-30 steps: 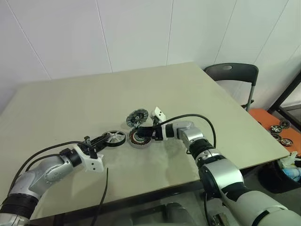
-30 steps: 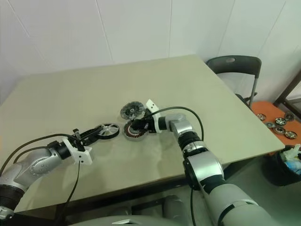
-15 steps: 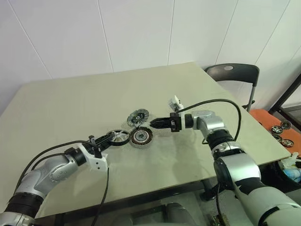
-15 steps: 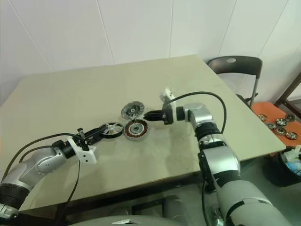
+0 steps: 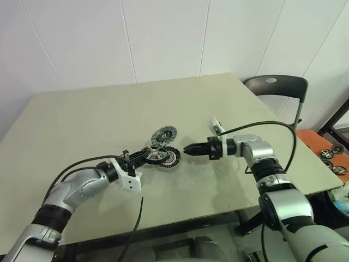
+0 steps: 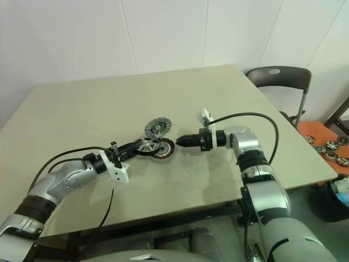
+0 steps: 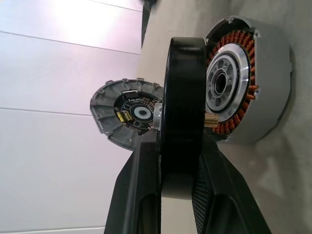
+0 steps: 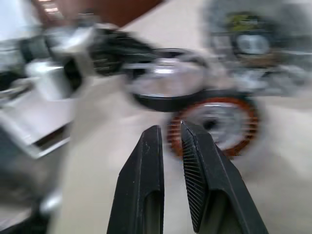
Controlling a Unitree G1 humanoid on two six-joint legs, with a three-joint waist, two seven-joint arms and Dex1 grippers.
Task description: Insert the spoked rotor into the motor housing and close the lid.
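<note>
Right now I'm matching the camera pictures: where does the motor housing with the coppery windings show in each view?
Left eye view: the round silver-grey motor housing lies mid-table.
Right eye view: mid-table.
Left wrist view: upper right, behind the held spoked rotor.
Right wrist view: centre right.
Shared landmark: the dark-grey ribbed lid, just beyond the housing.

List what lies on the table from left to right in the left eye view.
Left gripper holding the shiny silver spoked rotor → round silver-grey motor housing with coppery windings → right gripper. The dark-grey ribbed lid overlaps, so it's left out.
</note>
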